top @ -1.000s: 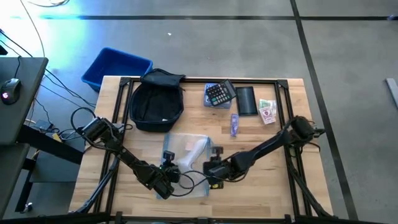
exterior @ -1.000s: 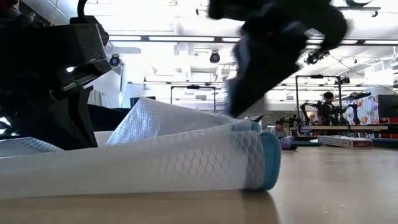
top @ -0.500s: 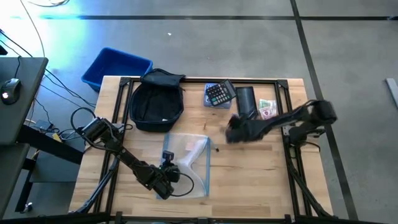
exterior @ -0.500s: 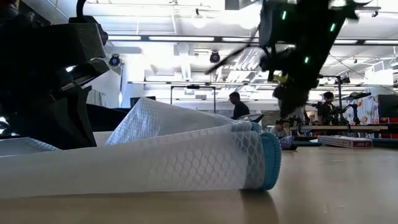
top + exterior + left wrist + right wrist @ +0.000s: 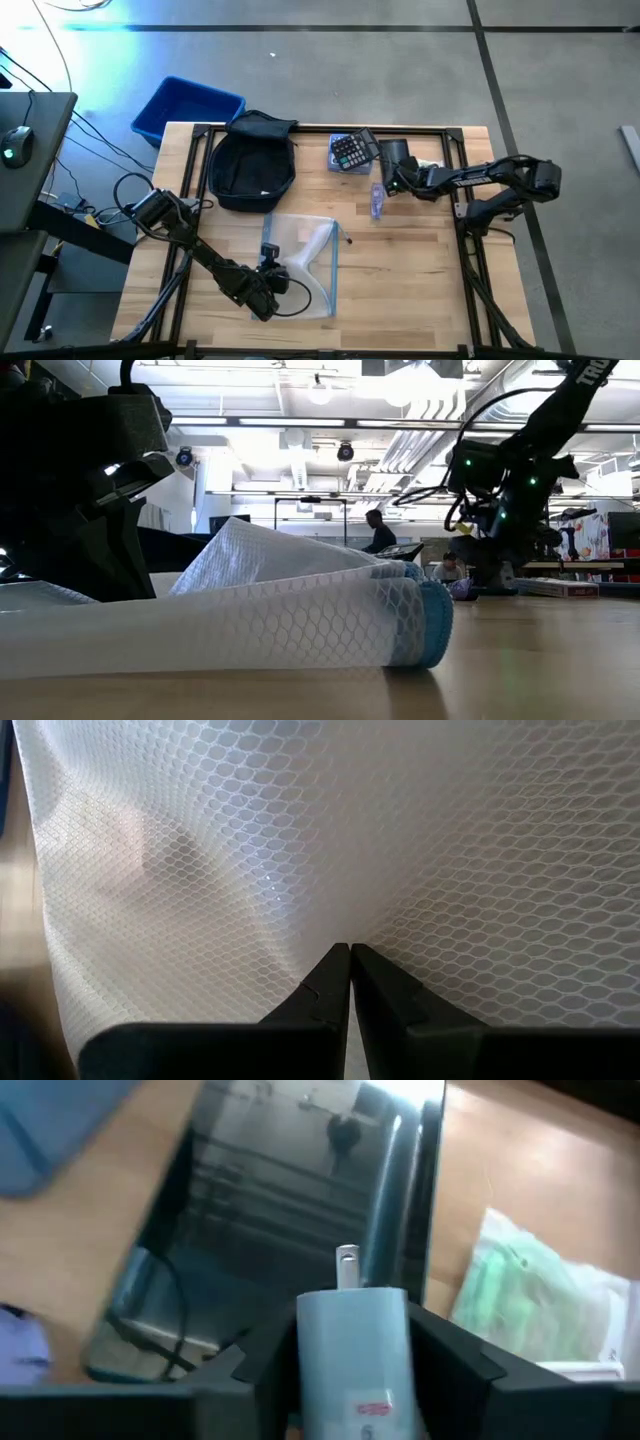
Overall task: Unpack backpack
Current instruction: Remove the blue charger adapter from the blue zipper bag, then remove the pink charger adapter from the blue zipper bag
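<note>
The dark rounded fabric backpack lies at the table's far left. The left claw is pinched on a white mesh pouch. The right claw, over a glossy black rectangular pouch, grips a pale blue-grey plug block.

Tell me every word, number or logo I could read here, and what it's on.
"TRO": white letters on the right arm, cut off by the picture's edge.
Backpack: pale logo, too small to read.
Calculator: keys too small to read.
White plug block in the right gripper: red label, blurred.
</note>
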Action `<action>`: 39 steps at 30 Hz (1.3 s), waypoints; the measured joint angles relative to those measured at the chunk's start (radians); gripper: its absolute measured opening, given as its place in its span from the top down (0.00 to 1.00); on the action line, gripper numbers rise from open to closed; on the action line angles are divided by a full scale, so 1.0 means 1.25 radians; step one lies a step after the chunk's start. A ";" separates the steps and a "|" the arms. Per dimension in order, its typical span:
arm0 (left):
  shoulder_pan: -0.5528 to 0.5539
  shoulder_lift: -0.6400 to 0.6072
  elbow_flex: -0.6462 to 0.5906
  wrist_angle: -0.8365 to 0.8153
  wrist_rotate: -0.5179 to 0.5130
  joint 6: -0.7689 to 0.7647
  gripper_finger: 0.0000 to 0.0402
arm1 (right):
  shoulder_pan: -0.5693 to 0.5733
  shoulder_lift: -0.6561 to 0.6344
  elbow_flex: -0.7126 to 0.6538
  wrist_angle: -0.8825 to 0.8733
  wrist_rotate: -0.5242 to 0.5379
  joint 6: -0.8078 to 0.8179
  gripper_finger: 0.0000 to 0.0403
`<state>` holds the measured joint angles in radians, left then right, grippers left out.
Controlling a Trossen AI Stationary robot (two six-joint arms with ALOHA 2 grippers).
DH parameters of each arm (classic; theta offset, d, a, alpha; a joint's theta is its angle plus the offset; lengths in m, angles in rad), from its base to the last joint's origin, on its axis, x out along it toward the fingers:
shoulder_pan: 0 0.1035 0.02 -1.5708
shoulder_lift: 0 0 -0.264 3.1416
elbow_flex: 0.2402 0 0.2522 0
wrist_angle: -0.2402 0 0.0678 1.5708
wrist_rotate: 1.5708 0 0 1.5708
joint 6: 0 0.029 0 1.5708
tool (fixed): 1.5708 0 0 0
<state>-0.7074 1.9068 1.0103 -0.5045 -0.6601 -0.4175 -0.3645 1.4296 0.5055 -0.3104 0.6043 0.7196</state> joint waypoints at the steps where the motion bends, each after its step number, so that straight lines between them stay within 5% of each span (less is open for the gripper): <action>1: 0.000 0.000 0.000 0.000 0.000 0.000 1.00 | 0.001 0.000 0.001 0.002 -0.002 -0.012 0.57; 10: -0.026 -0.006 0.035 -0.044 -0.028 -0.001 1.00 | 0.049 -0.098 0.032 -0.037 -0.005 -0.039 0.49; 15: -0.080 -0.009 0.116 -0.154 -0.225 -0.040 1.00 | 0.153 -0.208 0.057 -0.055 -0.017 -0.058 0.48; 20: -0.116 -0.011 0.162 -0.284 -0.409 -0.192 1.00 | 0.337 -0.211 0.057 0.106 -0.081 -0.095 0.48; 25: -0.052 -0.011 0.157 -0.508 -0.351 -0.502 1.00 | 0.479 -0.073 0.057 0.365 -0.139 -0.144 0.48; 28: 0.014 -0.011 0.119 -0.533 -0.299 -0.558 1.00 | 0.502 0.026 0.057 0.490 -0.143 -0.175 0.48; 34: 0.140 -0.011 0.012 -0.267 -0.141 -0.313 1.00 | 0.457 0.139 0.101 0.500 -0.232 -0.193 0.48; 39: 0.163 -0.011 -0.036 0.101 -0.075 0.060 1.00 | 0.437 0.178 0.148 0.480 -0.264 -0.184 0.48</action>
<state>-0.5039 1.8931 0.9659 -0.3788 -0.7543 -0.3420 0.1822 1.6522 0.6903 0.2892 0.2746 0.4892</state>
